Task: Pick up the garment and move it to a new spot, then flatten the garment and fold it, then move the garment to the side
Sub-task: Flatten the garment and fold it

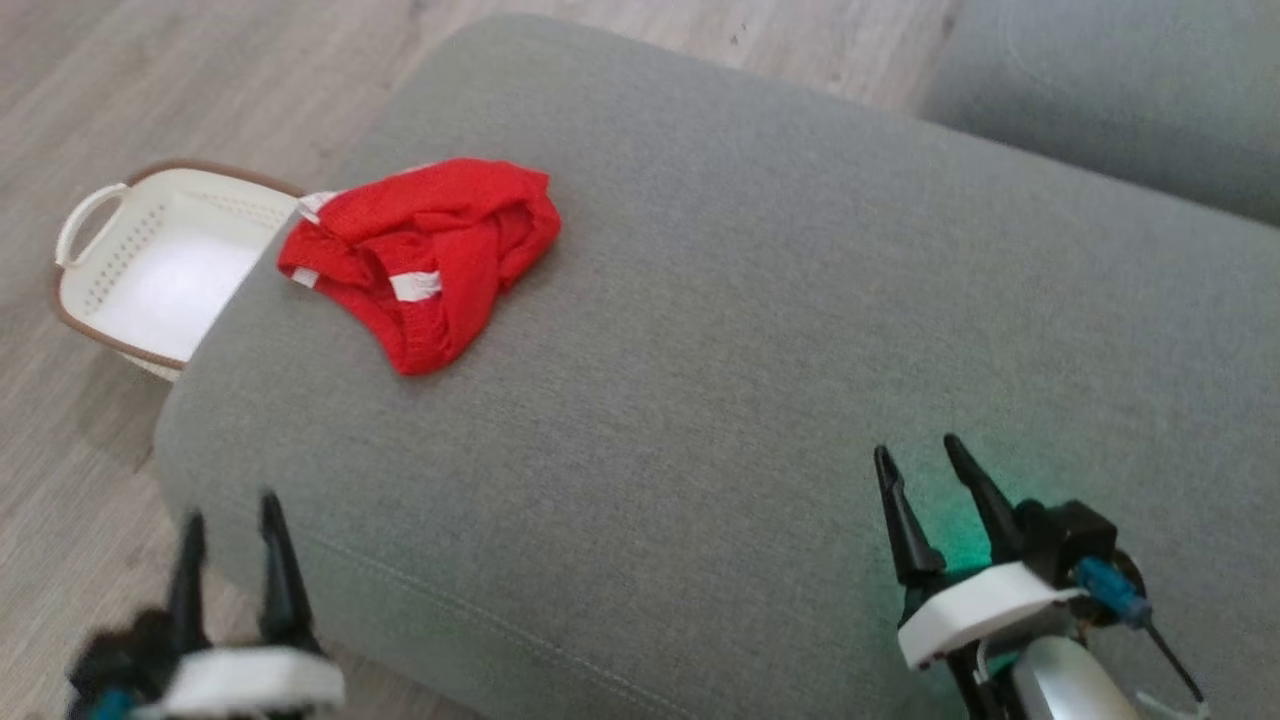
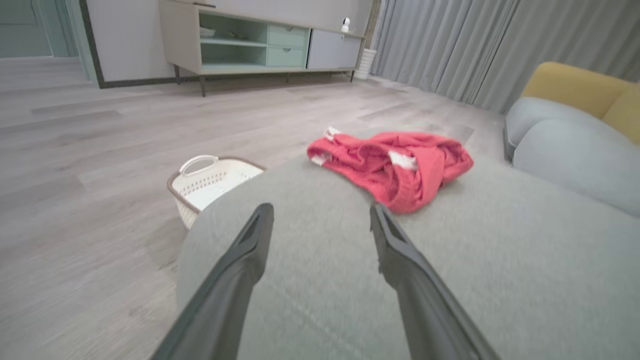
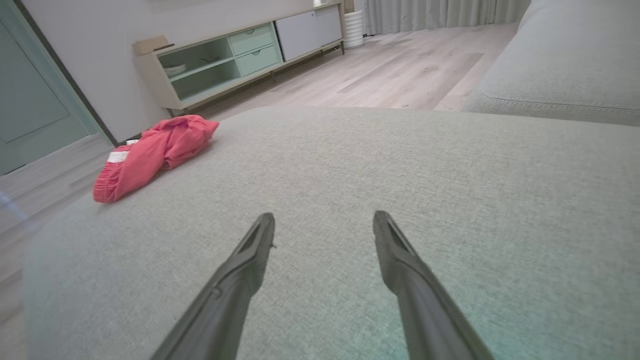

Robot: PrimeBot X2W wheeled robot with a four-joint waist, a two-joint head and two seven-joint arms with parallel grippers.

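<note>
On the sofa [image 1: 700, 400], garment [image 1: 420, 250] pickup is being prepared; left fingers [image 1: 283, 580] and right fingers [image 1: 900, 520] are being held wide, a reach being needed.

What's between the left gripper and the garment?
Nothing but bare grey cushion lies between the open left gripper and the garment. This is clearest in the left wrist view, and the head view shows it too.

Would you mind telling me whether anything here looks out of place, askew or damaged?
The red garment lies bunched in a heap at the edge of the grey cushion, near the white basket on the floor, not spread flat. Nothing looks spilled or damaged.
</note>
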